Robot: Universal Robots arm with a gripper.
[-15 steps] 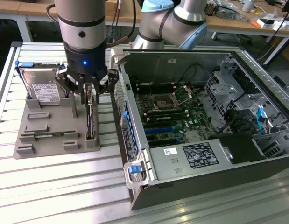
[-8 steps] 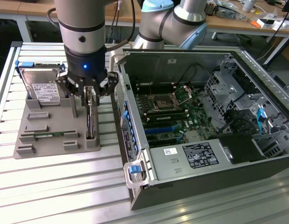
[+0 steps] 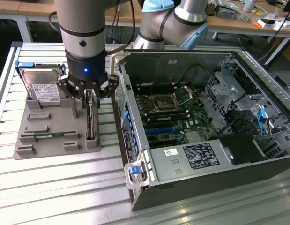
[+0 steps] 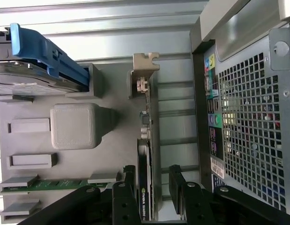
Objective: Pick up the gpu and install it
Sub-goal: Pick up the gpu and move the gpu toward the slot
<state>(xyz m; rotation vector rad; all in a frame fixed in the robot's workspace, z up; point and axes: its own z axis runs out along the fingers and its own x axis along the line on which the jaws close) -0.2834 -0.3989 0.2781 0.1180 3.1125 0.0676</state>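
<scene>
On the gray holder tray (image 3: 53,119), at 9 o'clock from the open computer case (image 3: 182,61) in the exterior view, the gpu (image 3: 91,123) stood on edge in its slot. The gripper (image 4: 152,172) hung right over it, jaws part open, gripping nothing. Its 2 fingers (image 4: 175,178) straddled the card, no clear contact. Hard drive (image 3: 41,86) sat at 10 o'clock of the gpu, green memory stick (image 3: 47,136) at 8 o'clock.
</scene>
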